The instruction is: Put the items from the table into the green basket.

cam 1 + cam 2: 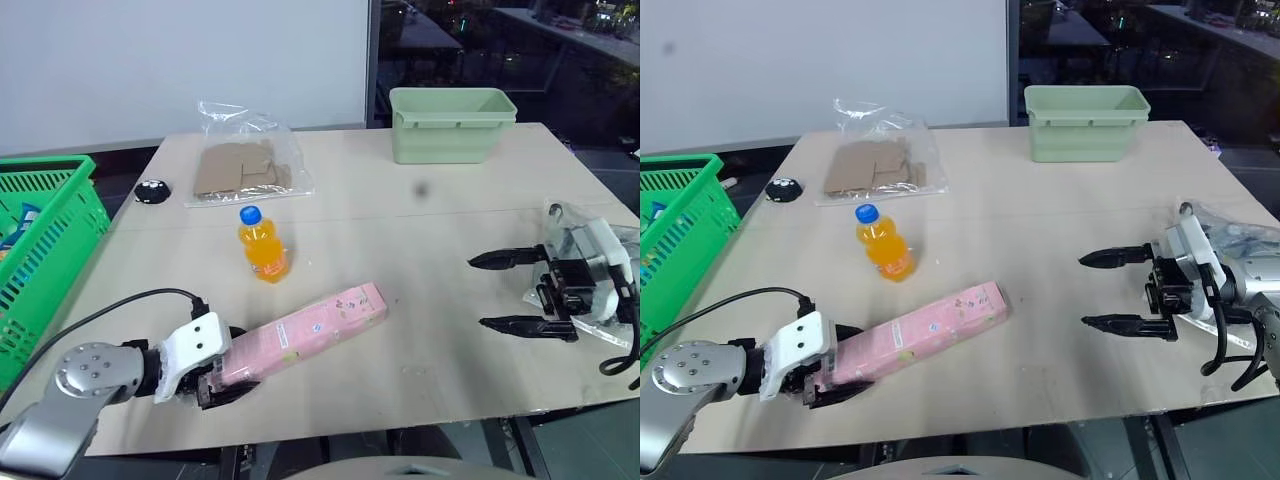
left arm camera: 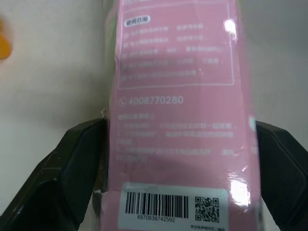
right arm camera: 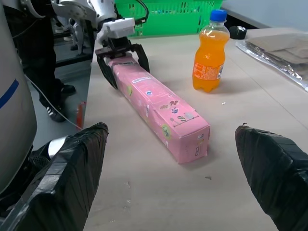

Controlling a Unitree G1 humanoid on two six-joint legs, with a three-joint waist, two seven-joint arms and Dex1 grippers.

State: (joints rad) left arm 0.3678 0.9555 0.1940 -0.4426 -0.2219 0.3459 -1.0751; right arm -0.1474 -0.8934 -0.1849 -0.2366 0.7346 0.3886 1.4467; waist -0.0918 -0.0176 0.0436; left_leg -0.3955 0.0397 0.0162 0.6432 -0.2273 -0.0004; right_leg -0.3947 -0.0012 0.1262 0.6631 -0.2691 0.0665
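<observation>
While the long pink cardboard carton (image 1: 305,335) lies near the table's (image 1: 450,240) front edge, the left gripper (image 1: 215,385) straddles its end, jaws open. Gripped so far out, it could droop or slip. The right gripper (image 1: 510,291) hangs open near the right edge.

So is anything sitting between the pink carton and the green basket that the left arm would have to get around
Nothing visible does. The left gripper straddles the near end of the pink carton, fingers open either side. The table between it and the green basket is bare; the orange bottle stands off to the far side.
</observation>
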